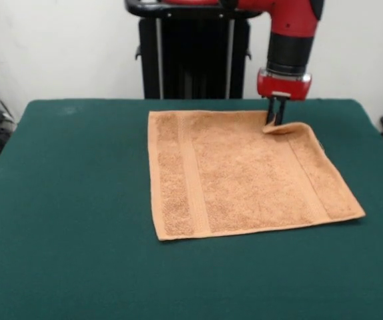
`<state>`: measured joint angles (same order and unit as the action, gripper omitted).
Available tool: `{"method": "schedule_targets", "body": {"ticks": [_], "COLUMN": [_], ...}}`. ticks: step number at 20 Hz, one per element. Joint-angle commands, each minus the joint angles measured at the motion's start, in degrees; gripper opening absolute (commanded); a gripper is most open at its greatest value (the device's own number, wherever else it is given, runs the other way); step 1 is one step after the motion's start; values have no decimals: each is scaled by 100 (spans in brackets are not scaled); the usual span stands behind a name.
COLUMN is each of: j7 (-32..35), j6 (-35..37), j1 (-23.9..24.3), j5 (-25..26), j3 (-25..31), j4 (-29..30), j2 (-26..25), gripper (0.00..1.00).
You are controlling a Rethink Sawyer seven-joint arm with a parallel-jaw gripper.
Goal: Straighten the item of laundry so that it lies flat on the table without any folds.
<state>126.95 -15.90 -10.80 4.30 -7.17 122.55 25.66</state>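
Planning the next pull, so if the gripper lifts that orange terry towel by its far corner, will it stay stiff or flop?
The orange-tan terry towel would probably flop: its corner by the gripper already curls. It looks light, and may drag on the green felt table.

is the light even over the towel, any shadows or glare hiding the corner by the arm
Front view: light is soft and even, with no glare on the towel or the green table; only a thin shadow shows along the towel's near edge. The raised corner at the tool shows plainly, though the tool's tips are dark and slightly blurred.
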Motion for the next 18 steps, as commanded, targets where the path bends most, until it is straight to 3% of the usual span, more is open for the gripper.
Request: {"method": "schedule_targets", "body": {"ticks": [1,12,13,18], "j7": [1340,1026,1042,991], "j6": [-377,-512,-454,-436], "j1": [10,258,256,31], "j5": [-335,-209,-286,-449], "j3": [342,320,314,134], "j4": [238,95,111,52], "j2": [-559,-692,-668,-649], "gripper": [0,0,100,100]}}
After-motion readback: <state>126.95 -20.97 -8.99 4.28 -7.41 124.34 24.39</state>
